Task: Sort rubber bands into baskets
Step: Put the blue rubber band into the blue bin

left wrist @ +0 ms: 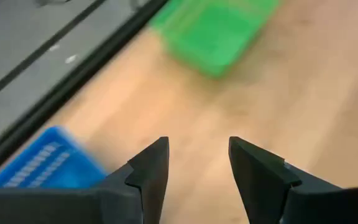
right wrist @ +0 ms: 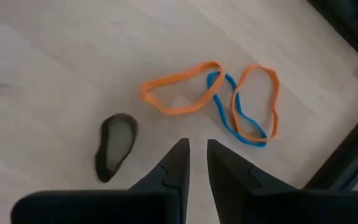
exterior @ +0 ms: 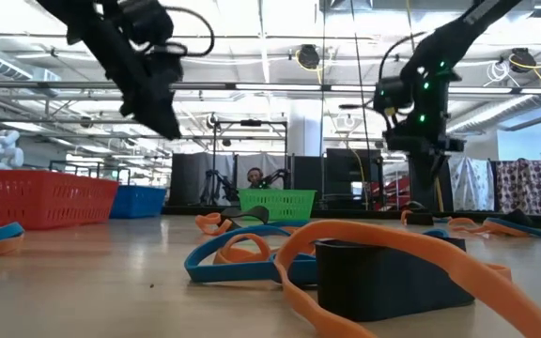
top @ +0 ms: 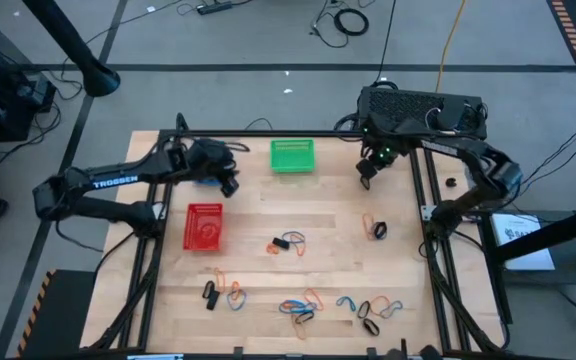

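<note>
Three baskets stand on the wooden table: green at the far middle, red on the left, and blue, largely hidden under my left arm in the high view. Rubber bands lie loose: a small group at the centre, several along the near edge, and some on the right. My left gripper hangs open and empty above the table between the blue and green baskets. My right gripper points down over an orange band, a blue band and a black band. Only a narrow gap shows between its fingers, with nothing in it.
Black frame rails border the table on its left and right sides. A white sheet lies beyond the right rail. Cables run across the floor behind the table. Bare wood lies between the baskets and the bands.
</note>
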{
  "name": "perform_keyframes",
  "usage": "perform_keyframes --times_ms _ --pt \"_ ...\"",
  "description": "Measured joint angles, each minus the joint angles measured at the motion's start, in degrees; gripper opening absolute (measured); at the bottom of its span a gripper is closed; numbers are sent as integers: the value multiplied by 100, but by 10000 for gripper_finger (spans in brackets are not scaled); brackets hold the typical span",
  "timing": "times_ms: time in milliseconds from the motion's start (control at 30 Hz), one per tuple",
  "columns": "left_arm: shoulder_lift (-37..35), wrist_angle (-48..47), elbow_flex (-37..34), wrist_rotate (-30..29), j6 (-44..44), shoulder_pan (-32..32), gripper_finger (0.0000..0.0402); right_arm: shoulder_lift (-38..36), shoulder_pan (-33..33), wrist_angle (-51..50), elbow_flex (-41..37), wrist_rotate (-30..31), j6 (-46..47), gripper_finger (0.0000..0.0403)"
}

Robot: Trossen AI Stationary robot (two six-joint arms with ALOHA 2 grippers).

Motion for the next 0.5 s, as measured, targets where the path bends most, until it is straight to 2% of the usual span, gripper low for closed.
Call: perform_keyframes --times_ms 233,500 --pt "1 16 0 25 -259 -757 176 558 -201 309 0 19 -337 49" --pt "1 14 0 -179 -385 -1032 176 1147 -482 325 -2 45 -496 49"
